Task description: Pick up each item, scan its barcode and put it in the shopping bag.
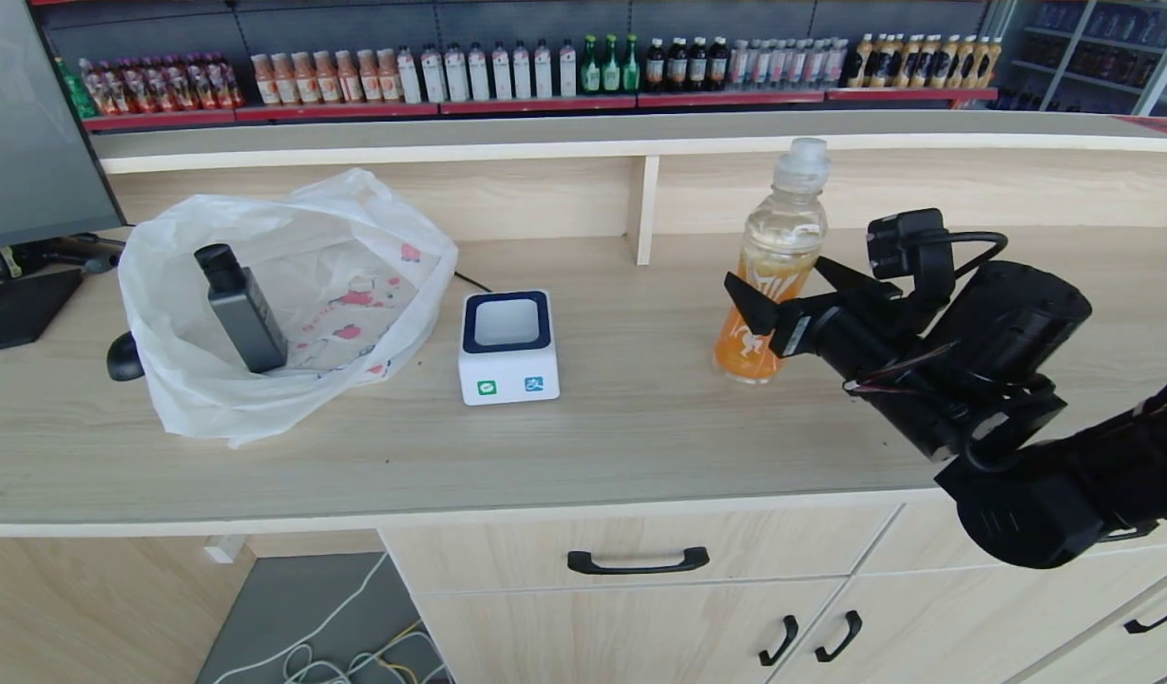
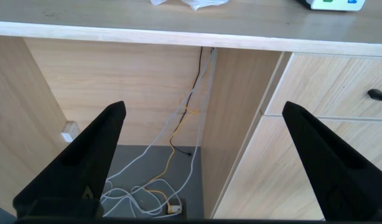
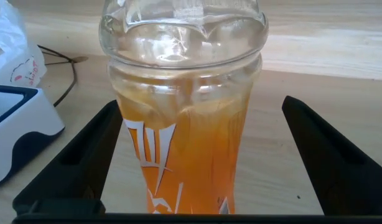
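Observation:
An orange drink bottle with a clear cap stands upright on the wooden counter, right of centre. My right gripper is open with a finger on each side of the bottle's lower half; the right wrist view shows the bottle between the spread fingers, with a gap on one side. The white scanner with a dark blue rim sits mid-counter. The white shopping bag lies open at the left with a grey bottle inside. My left gripper is open above the counter edge, holding nothing.
A monitor on its stand occupies the far left. A raised ledge with a vertical divider runs along the back of the counter. Drawers with black handles lie below, beside an open bay with loose cables.

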